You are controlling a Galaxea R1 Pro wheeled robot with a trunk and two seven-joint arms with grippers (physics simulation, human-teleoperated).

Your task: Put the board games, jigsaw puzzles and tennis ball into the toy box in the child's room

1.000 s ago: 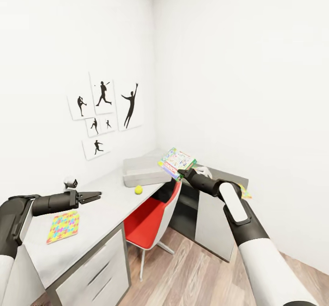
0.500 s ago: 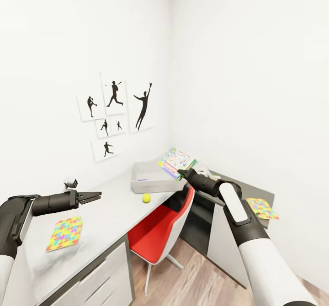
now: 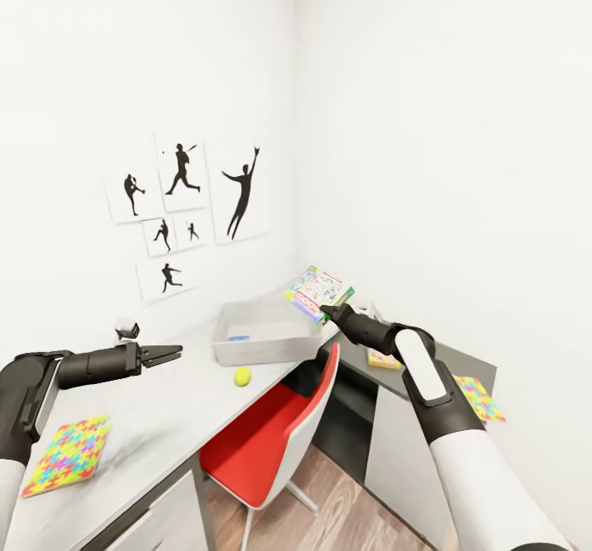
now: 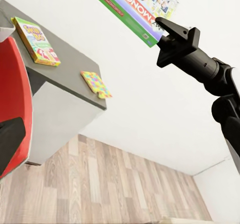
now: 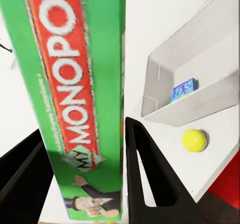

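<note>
My right gripper point(image 3: 329, 312) is shut on the edge of a green Monopoly board game point(image 3: 319, 291), held up in the air beside the toy box point(image 3: 261, 343). The same game point(image 5: 75, 98) sits between the black fingers point(image 5: 150, 179) in the right wrist view. The grey toy box point(image 5: 159, 72) holds a small blue item point(image 5: 182, 89). A tennis ball point(image 3: 242, 377) lies on the desk just in front of it. One jigsaw puzzle point(image 3: 67, 456) lies at the desk's left, below my open left gripper point(image 3: 171, 354). Another puzzle point(image 3: 477, 396) and a board game point(image 3: 382, 359) lie on the right desk.
A red chair point(image 3: 267, 436) is tucked under the L-shaped grey desk point(image 3: 156, 419) in the room's corner. Silhouette posters point(image 3: 185, 206) hang on the left wall. Wooden floor point(image 4: 100, 184) lies open in front of the right desk point(image 4: 55, 98).
The head camera has moved, so the desk and toy box look nearer and the box's inside shows. Both arms hold the same pose, the Monopoly game still gripped.
</note>
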